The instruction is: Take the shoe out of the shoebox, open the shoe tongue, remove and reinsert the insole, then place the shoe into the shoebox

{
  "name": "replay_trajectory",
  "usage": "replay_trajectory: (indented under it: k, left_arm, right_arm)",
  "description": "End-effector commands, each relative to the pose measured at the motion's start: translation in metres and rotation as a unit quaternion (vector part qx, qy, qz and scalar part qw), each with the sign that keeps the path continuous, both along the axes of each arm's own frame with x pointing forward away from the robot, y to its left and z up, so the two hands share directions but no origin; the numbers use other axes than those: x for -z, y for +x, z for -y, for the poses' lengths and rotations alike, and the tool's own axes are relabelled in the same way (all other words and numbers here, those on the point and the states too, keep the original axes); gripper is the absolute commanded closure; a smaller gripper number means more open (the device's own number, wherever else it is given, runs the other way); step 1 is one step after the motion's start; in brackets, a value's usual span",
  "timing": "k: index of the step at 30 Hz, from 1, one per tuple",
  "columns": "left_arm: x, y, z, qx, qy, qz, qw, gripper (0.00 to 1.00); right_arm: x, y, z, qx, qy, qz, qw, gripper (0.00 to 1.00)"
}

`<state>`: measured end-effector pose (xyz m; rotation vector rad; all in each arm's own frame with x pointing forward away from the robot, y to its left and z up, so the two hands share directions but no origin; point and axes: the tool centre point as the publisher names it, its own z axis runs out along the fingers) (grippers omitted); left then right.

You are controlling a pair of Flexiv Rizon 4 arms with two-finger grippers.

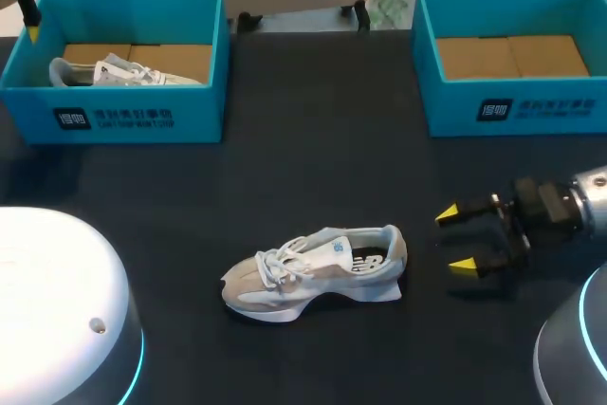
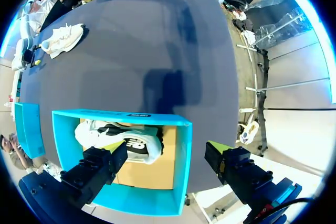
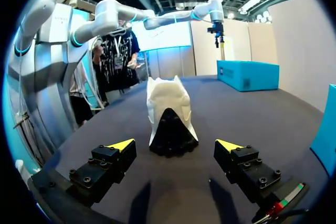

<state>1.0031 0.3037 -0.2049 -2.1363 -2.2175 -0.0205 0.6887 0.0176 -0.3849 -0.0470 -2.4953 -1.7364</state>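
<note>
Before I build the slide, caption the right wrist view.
Open right gripper faces the heel of a shoe on the dark table, touching nothing.

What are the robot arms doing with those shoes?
One shoe stands on its sole on the table. The right gripper sits open just behind its heel, not touching it. The left gripper hangs open above the left box, which holds a second shoe. Neither gripper holds anything.

- A dark, matte table (image 1: 313, 139) fills the floor of the scene.
- A small black clamp (image 1: 248, 19) sits on its far edge.
- A second black clamp (image 1: 360, 12) sits further along that edge, apart from the first.
</note>
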Motion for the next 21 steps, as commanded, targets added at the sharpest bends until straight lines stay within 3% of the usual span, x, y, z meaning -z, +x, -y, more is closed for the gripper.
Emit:
replay_trajectory:
  k: [1, 8, 21]
  left_arm:
    - [0.000, -0.001, 0.000, 0.000, 0.001, 0.001, 1.000, 0.00]
    - [0.000, -0.001, 0.000, 0.000, 0.001, 0.001, 1.000, 0.00]
    - [0.000, -0.001, 0.000, 0.000, 0.001, 0.001, 1.000, 0.00]
  right_arm:
    - [0.017, 0.017, -0.026, -0.024, 0.004, -0.007, 1.000, 0.00]
    - [0.025, 0.010, -0.042, -0.030, 0.017, -0.010, 0.999, 0.00]
    - [0.024, 0.006, -0.047, -0.035, 0.019, -0.004, 0.999, 0.00]
